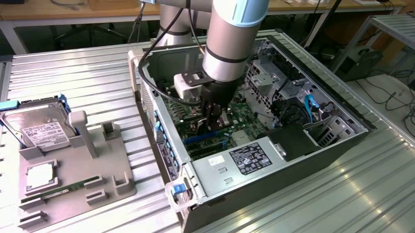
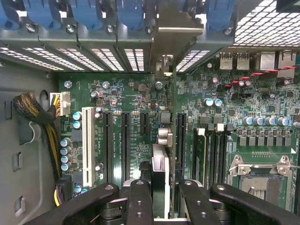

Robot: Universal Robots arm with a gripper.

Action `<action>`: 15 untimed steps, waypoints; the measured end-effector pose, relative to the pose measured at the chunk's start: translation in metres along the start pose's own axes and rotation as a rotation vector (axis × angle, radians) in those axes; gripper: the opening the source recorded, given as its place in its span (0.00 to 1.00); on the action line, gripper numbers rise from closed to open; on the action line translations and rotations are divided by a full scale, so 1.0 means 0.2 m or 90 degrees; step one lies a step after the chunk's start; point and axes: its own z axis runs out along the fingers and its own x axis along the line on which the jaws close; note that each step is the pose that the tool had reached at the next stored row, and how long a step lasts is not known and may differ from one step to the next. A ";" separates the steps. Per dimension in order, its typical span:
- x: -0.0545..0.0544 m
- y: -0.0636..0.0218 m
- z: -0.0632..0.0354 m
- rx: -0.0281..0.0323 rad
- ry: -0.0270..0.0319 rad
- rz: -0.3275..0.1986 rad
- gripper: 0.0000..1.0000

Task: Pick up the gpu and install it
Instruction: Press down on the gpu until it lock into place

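The arm reaches down into the open PC case [image 1: 337,127], which lies on its side on the ribbed metal bench [image 1: 77,73] at the centre of the exterior view. The end effector [image 1: 213,122] sits low over the motherboard [image 1: 243,127], close above the expansion slots, with the case's upper wall on one side and the drive cage [image 1: 272,77] on the other, so it has little free room on either flank.

In the wrist view the end effector [image 2: 164,194] is closed on the gpu [image 2: 165,140], seen edge-on as a thin dark card running up the middle of the frame. Its pale bracket [image 2: 176,35] lies against the rear slot frame in the upper centre, between the blue clips [image 2: 129,14]. The card's lower edge lines up with a black slot just beside it; whether it is fully seated cannot be told. A white slot [image 2: 86,145] and further black slots lie bare toward the frame's left, the RAM slots [image 2: 206,150] and CPU socket [image 2: 260,173] toward the right.

At the exterior view's left, well apart from the case, a grey holder tray [image 1: 97,170] carries a hard drive [image 1: 42,127] upright at its upper end and a RAM stick [image 1: 65,188] lying lower down.
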 end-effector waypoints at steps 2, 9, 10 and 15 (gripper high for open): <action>0.00 0.000 0.008 0.0000 0.0000 0.000 0.27; 0.00 0.000 0.045 0.0000 -0.0001 0.000 0.27; 0.00 0.000 0.049 0.0000 -0.0001 0.000 0.27; 0.00 0.000 0.078 -0.0002 0.0002 0.000 0.27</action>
